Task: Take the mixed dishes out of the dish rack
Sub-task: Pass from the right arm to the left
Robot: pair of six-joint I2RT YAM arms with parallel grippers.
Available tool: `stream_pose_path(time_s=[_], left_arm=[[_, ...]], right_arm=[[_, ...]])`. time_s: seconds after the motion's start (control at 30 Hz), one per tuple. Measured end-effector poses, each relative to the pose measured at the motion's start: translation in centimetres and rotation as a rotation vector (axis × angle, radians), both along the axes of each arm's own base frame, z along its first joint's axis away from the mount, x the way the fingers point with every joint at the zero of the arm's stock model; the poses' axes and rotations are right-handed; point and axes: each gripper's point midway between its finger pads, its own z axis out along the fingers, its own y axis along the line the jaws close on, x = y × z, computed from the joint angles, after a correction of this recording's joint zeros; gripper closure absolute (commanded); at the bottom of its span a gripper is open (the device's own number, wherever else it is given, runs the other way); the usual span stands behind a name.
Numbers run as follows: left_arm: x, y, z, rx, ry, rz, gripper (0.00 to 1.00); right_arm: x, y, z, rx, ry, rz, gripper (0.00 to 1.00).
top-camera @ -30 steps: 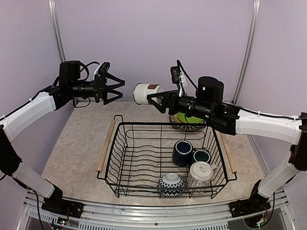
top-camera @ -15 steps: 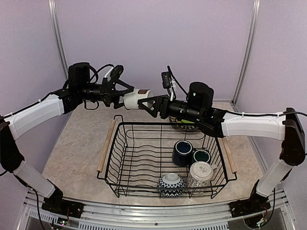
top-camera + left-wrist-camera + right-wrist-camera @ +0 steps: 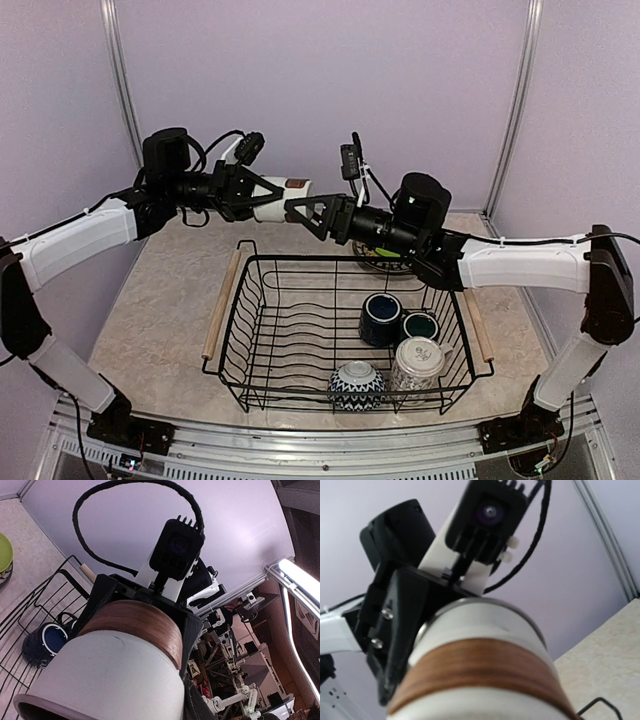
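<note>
Cup (image 3: 283,198): white with a brown band at one end. It lies horizontal in the air above the table (image 3: 160,310), just past the far rim of the rack (image 3: 340,259) and toward that rim's left end. It is gripped from both ends.
- Right tool (image 3: 303,211): clenched on the banded end, one finger on each side of the band.
- Left tool (image 3: 266,195): closed on the white mouth end. In the right wrist view one of its fingers (image 3: 395,630) lies against the cup wall; the other is hidden.

Rack: black wire, mid-table, with a wooden handle (image 3: 220,305) along each short side. All contents are in its right half:
- Blue mug (image 3: 380,318) and teal mug (image 3: 419,325) stand side by side, touching, mouths up.
- Patterned cup (image 3: 417,362) sits at the near right corner and appears upside down. Its marks are too small to read as writing.
- Bowl (image 3: 357,385) sits just left of it against the near wall, foot up.

Green plate (image 3: 385,250): on the table behind the rack's far right corner, mostly hidden by the right arm.
</note>
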Motion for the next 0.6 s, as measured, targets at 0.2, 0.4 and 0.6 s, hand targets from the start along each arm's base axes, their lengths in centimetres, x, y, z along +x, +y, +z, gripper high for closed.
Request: stream_pose_path(time_s=[0.2, 0.4, 0.6], left_arm=[[-1.3, -0.1, 0.5, -0.026, -0.052, -0.07, 1.0], [-1.4, -0.1, 0.5, -0.026, -0.068, -0.075, 1.0], [-0.5, 0.0, -0.4, 0.016, -0.053, 0.007, 1.0]], right_arm=[[-1.1, 0.0, -0.5, 0.027, 0.022, 0.052, 0.58], [-1.3, 0.0, -0.5, 0.027, 0.014, 0.053, 0.19], [0.1, -0.5, -2.1, -0.031, 0.034, -0.038, 0.0]])
